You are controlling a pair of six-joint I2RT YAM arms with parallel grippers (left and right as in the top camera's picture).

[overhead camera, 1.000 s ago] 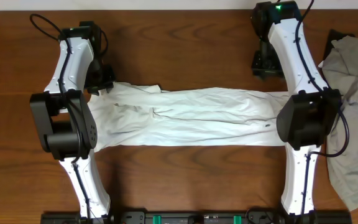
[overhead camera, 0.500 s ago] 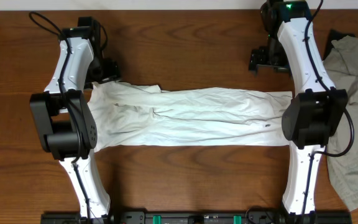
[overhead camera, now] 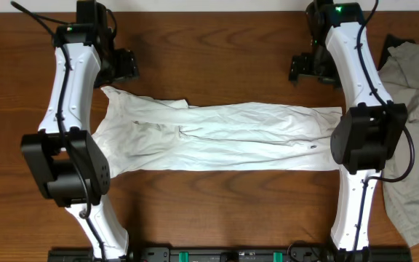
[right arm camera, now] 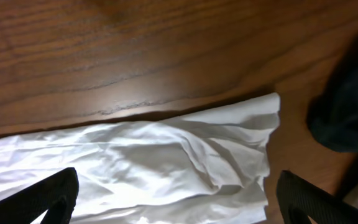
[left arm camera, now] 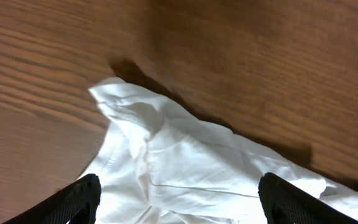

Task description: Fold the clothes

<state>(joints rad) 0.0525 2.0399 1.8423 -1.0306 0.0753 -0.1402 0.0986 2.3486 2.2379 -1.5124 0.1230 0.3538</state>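
Our left gripper (overhead camera: 124, 64) hangs in the upper left of the overhead view. Its fingers (left arm camera: 79, 200) are spread wide with nothing between them, and it sits just above the pointed upper-left corner of the shirt (overhead camera: 224, 135) without touching it. Our right gripper (overhead camera: 302, 68) is in the upper right, also wide apart and empty, near the shirt's upper-right corner but clear of it. The shirt lies flat across the middle of the table (overhead camera: 217, 51) as a long narrow band running left to right. Its left end is broader and more rumpled, its right end is squared off, and no lettering shows. A grey garment (overhead camera: 413, 87) is heaped at the right edge of the frame, beyond our right arm. We judge that the lengthwise fold is laid and that we are between grasps, with the crosswise fold not yet made. The next move calls for lowering onto one end, pinching all the layers at its corners so none slips free, and carrying that end over the other while keeping the edges lined up.
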